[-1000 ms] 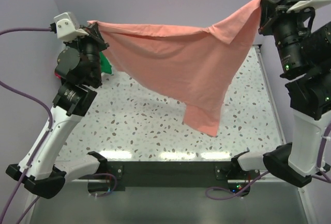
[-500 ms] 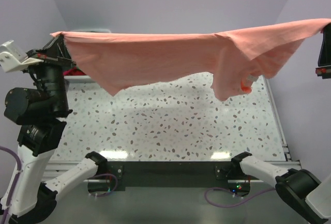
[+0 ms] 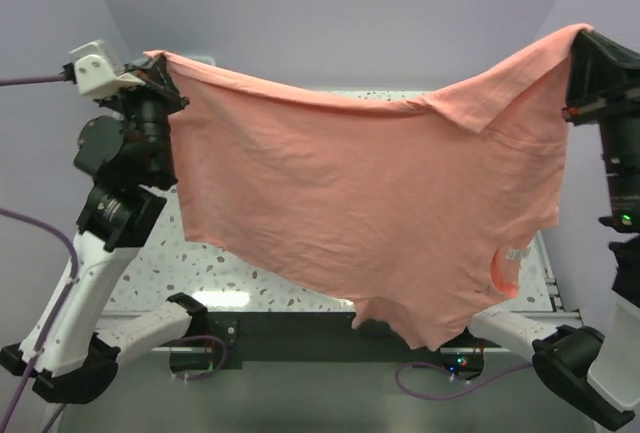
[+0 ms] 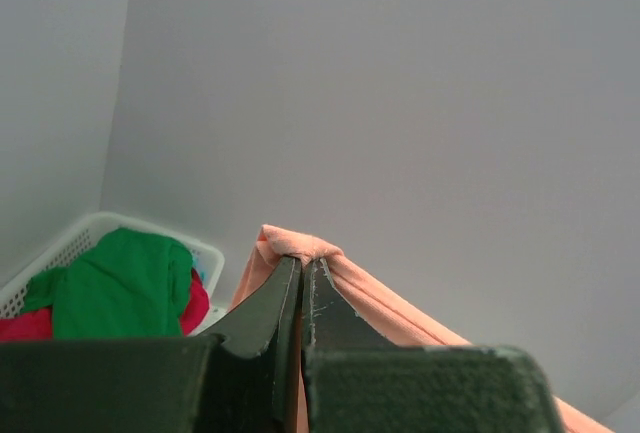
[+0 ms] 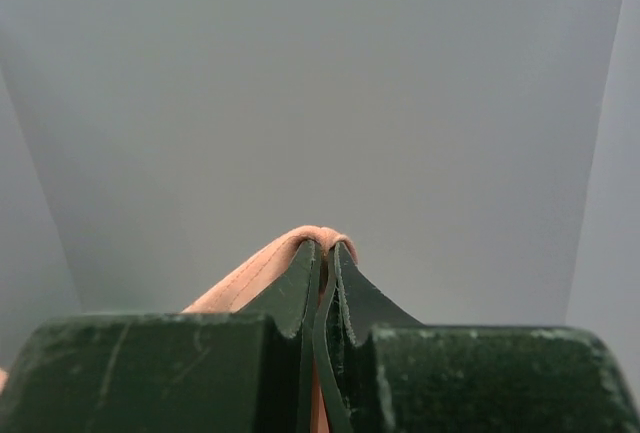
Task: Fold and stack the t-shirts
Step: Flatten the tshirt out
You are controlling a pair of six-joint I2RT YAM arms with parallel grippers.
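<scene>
Nearest the camera, the dark mounting plate point(image 3: 300, 338) at the near edge of the surface point(image 3: 200, 271) is partly covered by the lowest point of the pink t-shirt point(image 3: 370, 213), which hangs in front of it. In the top view the cloth hides most of the speckled surface, leaving a patch by the left edge and a sliver at the right edge. Whether that low point touches anything cannot be told. A white label point(image 3: 516, 251) shows near the shirt's lower right, beside a rounded orange fold that is hard to make out.

The shirt hangs in the air as a wide sheet between the two arms. The left gripper point(image 3: 155, 68) is pinched tight on its upper left corner and the right gripper point(image 3: 588, 45) on its upper right corner. Each wrist view shows the fingers pressed together with a bunch of pink cloth poking above the tips. The right arm is cut off by the frame's right side.

Farthest off, only the left wrist view shows the white basket point(image 4: 90, 225), with the green t-shirt point(image 4: 120, 283) draped over a red t-shirt point(image 4: 25, 325).

Half a second ago the shirt was pulled nearly flat and high, with the grippers wider apart and much of the surface showing. Now the grippers stand closer together and the cloth sags low.
</scene>
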